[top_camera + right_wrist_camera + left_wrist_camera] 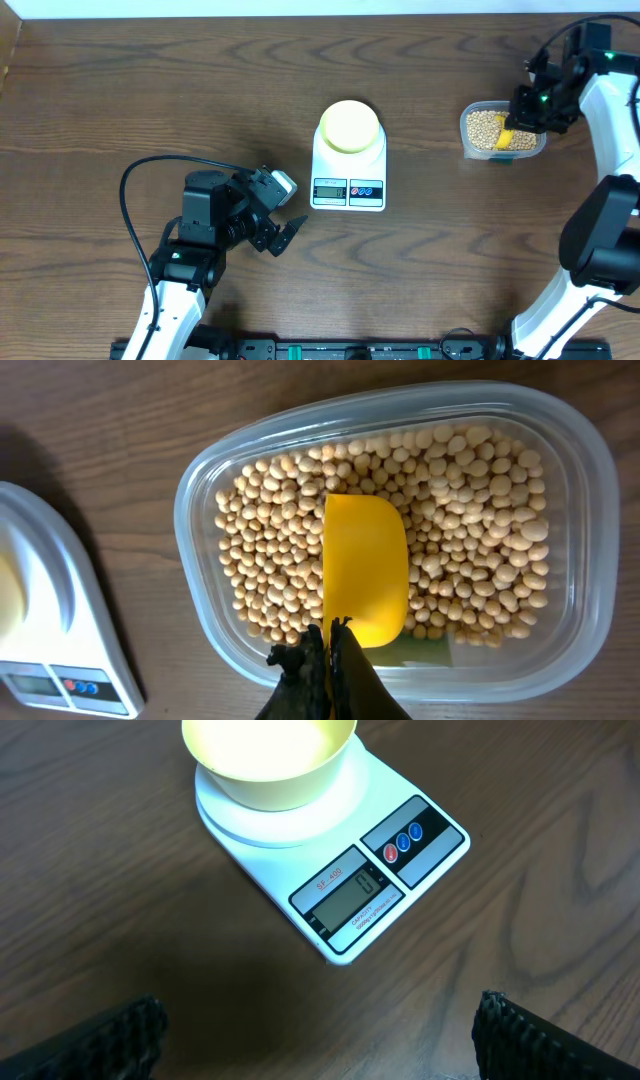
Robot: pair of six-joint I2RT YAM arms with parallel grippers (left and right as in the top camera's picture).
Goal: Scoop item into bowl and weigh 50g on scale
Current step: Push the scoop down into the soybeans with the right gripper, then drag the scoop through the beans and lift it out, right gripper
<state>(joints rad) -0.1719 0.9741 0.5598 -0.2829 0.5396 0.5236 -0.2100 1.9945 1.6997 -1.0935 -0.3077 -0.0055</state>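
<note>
The pale yellow-green bowl (349, 125) sits empty on the white scale (349, 185) at the table's middle; both also show in the left wrist view, bowl (268, 755) and scale (375, 885). Tan beans (470, 510) fill a clear plastic tub (470, 148) at the right. My right gripper (330, 635) is shut on the handle of a yellow scoop (365, 565), whose empty cup rests among the beans. In the overhead view the right gripper (522, 118) is over the tub. My left gripper (285, 235) is open and empty, left of the scale's front.
Bare brown wood table all round. The tub's rim (200, 610) lies well clear of the scale's right edge (60, 590). A black cable (135, 190) loops at the left arm's side.
</note>
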